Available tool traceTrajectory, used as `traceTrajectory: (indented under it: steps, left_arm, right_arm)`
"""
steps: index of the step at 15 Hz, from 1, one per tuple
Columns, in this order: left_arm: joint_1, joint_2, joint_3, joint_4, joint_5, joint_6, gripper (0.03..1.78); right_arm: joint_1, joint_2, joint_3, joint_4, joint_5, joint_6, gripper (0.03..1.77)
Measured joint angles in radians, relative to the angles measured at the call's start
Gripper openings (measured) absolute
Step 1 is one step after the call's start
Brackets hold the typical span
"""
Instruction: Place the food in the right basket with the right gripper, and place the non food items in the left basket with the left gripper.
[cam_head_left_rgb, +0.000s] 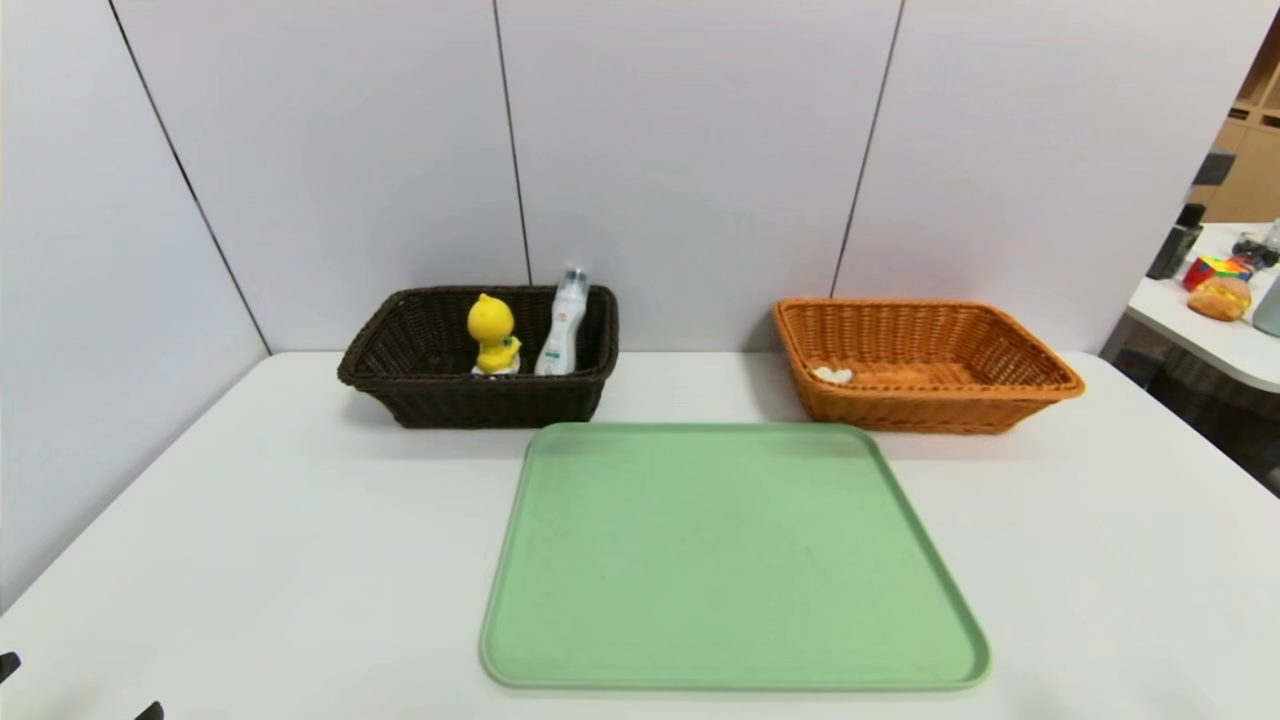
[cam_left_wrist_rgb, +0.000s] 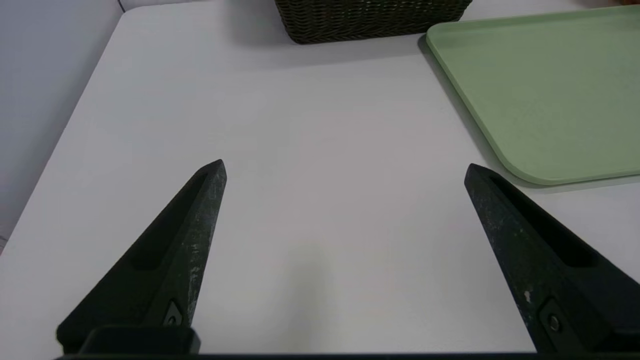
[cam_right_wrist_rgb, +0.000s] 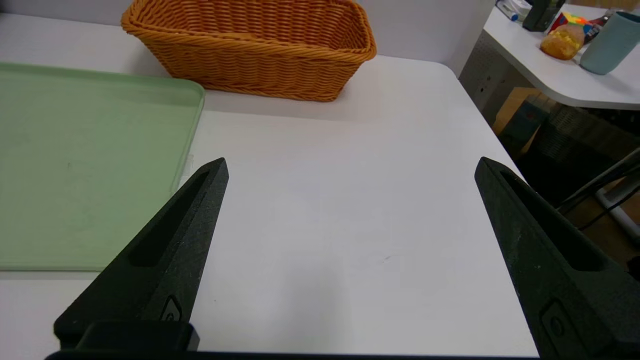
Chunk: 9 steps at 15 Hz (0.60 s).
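left hand (cam_left_wrist_rgb: 345, 167) spread wide over bare white desk (cam_head_left_rgb: 250, 540), holding nothing. dark brown basket (cam_head_left_rgb: 420, 400) holds yellow duck toy (cam_head_left_rgb: 493, 333) and white spray bottle (cam_head_left_rgb: 563, 325). green tray (cam_head_left_rgb: 730, 560) sits in the middle. orange basket (cam_head_left_rgb: 960, 405) holds a small white food piece (cam_head_left_rgb: 833, 375). right hand (cam_right_wrist_rgb: 350, 167) spread wide, holding nothing.

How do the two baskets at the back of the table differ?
The dark brown basket sits to the robot's left of the green tray; the orange basket sits to its right. The dark brown basket holds a yellow duck toy and a white bottle, both standing upright; the orange basket shows only a small white item lying low in one corner. Both are rectangular wicker baskets standing on the white table.
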<state>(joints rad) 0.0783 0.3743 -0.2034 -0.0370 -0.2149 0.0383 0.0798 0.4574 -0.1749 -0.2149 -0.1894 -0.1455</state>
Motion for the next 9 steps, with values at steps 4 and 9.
traceTrajectory:
  steps: [4,9]
  left_arm:
    - [0.011,-0.059,0.017,0.000,-0.007,0.000,1.69]
    - [0.002,-0.107,0.016,0.025,-0.083,-0.013,1.69]
  right_arm:
    - [-0.031,-0.069,0.038,0.000,0.000,-0.002,1.70]
    - [-0.043,-0.138,0.069,0.040,0.024,-0.004,1.70]
